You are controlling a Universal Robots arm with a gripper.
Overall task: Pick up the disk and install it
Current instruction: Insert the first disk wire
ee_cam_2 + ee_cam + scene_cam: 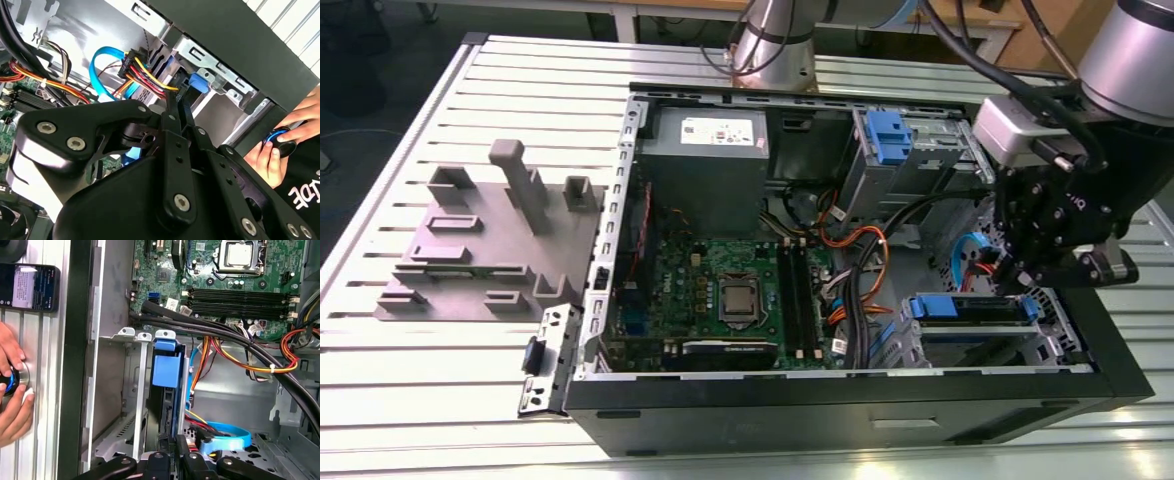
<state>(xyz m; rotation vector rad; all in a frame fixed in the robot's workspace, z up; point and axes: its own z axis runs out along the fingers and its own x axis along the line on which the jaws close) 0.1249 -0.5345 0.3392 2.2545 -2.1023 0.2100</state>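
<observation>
The disk sits in the lower drive bay at the front corner of the open computer case, its blue bracket facing up. In the first wrist view the disk stands edge-on between the bay's metal rails. My gripper hangs just above that bay, on the exterior view's right. In both wrist views the gripper has its fingers nearly closed, most likely on something between them. Its tips are right at the disk's blue bracket; whether they touch it I cannot tell.
Orange, red and blue cables run beside the bay. A second blue-bracketed bay is at the case's back right, next to the grey power supply. A person's hand rests on a round knob beside the case, near a phone. A grey fixture lies on the exterior view's left.
</observation>
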